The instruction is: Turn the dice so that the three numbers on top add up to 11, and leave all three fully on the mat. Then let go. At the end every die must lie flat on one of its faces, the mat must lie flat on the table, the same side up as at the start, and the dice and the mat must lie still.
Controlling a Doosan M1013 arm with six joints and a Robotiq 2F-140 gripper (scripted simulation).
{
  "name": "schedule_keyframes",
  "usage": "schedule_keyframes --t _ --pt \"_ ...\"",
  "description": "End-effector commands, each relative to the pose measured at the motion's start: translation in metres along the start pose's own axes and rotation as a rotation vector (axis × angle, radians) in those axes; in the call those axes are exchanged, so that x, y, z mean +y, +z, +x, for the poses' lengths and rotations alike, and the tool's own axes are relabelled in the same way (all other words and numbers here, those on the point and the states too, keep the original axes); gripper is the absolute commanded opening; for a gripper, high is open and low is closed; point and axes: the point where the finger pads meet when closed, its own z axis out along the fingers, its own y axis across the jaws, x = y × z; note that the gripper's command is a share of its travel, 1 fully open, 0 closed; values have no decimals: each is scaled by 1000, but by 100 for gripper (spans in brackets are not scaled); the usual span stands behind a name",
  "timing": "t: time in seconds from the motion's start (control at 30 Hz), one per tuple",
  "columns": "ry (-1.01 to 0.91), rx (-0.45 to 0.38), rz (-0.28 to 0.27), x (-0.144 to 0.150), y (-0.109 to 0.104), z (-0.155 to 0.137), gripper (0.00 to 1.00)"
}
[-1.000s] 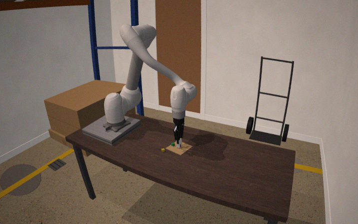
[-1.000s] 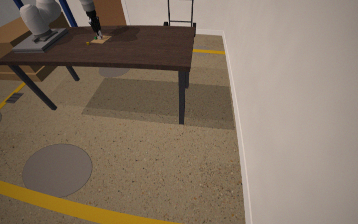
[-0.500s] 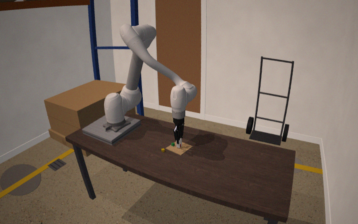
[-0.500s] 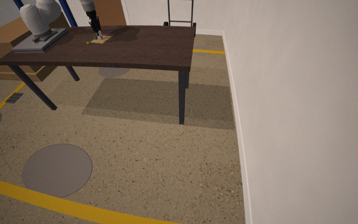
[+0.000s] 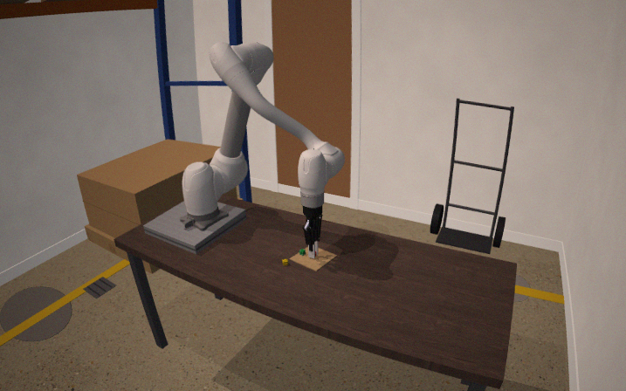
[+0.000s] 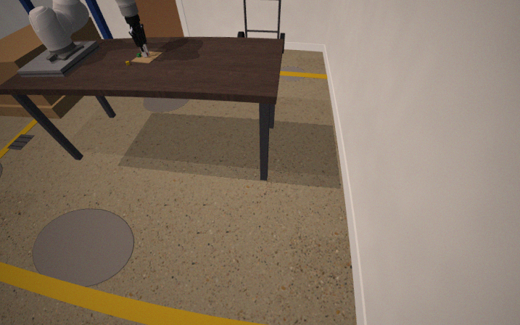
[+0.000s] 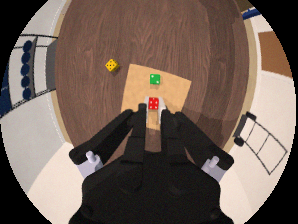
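My gripper (image 5: 313,255) (image 6: 145,54) (image 7: 153,102) points down, low over the mat (image 5: 317,265) (image 6: 141,61) (image 7: 176,88), and is shut on the red die (image 7: 153,103). The face toward the wrist camera shows several pips. The fingers mostly hide this die in the top and exterior views; whether it touches the mat cannot be told. The green die (image 5: 302,251) (image 6: 138,54) (image 7: 155,79) lies flat on the mat beside the fingers, two pips on top. The yellow die (image 5: 285,262) (image 6: 128,63) (image 7: 112,65) lies on the table off the mat, several pips on top.
The dark wooden table (image 5: 402,301) (image 6: 213,72) (image 7: 95,30) carries the mat and the arm's grey base plate (image 5: 168,230) (image 6: 39,70). Cardboard boxes (image 5: 125,174) stand behind the base, and a hand truck (image 5: 478,166) stands beyond the table.
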Motion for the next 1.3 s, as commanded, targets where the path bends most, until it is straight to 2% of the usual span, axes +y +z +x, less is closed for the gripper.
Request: schedule_keyframes --t 0.0,1.27 --pt "0 0 0 0 0 0 9" --pt "0 0 0 0 4 0 9"
